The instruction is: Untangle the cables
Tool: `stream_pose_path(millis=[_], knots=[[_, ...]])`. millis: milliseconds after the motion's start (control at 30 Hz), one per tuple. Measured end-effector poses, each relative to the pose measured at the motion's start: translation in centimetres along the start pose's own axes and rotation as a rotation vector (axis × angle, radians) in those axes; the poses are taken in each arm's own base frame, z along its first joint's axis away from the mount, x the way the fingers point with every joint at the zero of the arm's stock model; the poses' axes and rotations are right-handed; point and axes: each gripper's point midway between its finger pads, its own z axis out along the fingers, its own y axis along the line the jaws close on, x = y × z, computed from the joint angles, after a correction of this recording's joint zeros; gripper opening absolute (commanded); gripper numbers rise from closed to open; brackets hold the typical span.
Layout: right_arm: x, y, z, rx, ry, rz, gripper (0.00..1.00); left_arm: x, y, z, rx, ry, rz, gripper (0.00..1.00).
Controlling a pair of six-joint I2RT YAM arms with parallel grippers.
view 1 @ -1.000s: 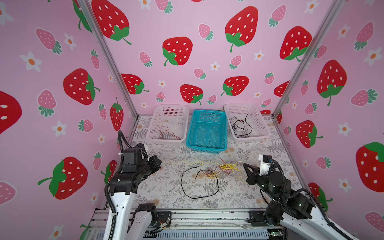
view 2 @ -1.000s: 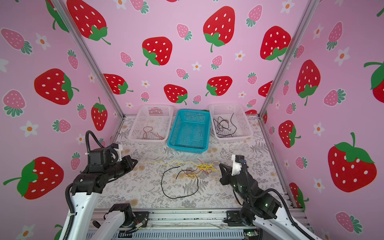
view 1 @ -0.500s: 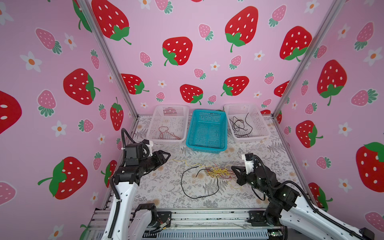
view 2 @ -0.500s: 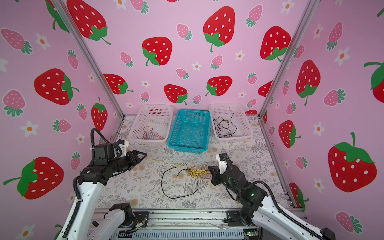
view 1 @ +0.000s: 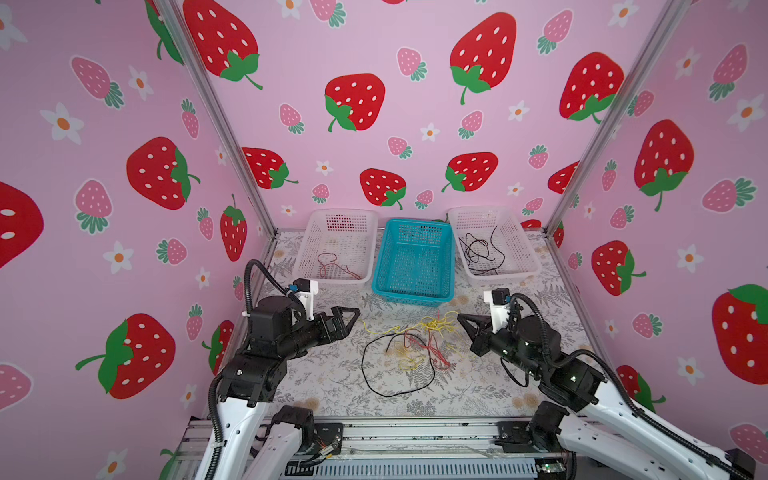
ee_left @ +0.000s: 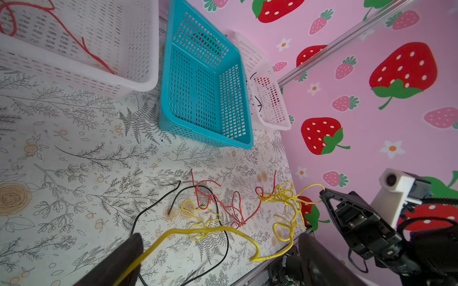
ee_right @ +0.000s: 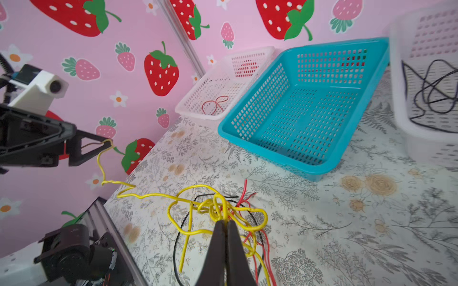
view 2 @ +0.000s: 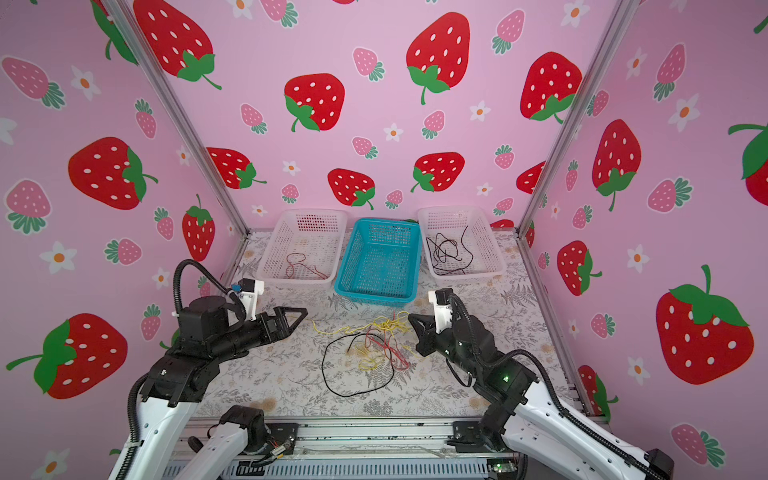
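The cables lie tangled in the middle of the table: yellow, red and a black loop. My right gripper is just right of the tangle and shut on a strand of the yellow cable, with the knot bunched at its tips. My left gripper hovers left of the tangle with its jaws wide open. The yellow cable's free end runs across the gap. It rests against one finger and hooks over a fingertip.
Three baskets stand in a row at the back. A white basket holds a red cable, a blue basket shows nothing inside, and another white basket holds black cables. Pink walls close in the left, right and back.
My left gripper has opened and moved right towards the tangle. My right gripper, still shut, has moved in towards the tangle. The yellow cable has gone from stretched to bunched.
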Motion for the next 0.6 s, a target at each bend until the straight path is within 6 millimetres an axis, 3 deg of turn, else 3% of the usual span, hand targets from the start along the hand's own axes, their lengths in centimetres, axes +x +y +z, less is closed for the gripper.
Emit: stream_pose_path(millis=[300,400,600], knots=[[-2.8,-3.0,-1.2,0.186,-0.097,0.034,0.00,0.0,0.5,-0.8,-0.041,-0.077,0.047,0.99],[-2.7,-2.2,-0.8,0.141,-0.083,0.027,0.00,0.8,0.5,-0.5,0.002,-0.082,0.024,0.99],[-1.3,0.6,0.9,-0.017,-0.008,-0.004,0.00,2.2,0.0,2.0,0.080,-0.010,-0.041,0.99]])
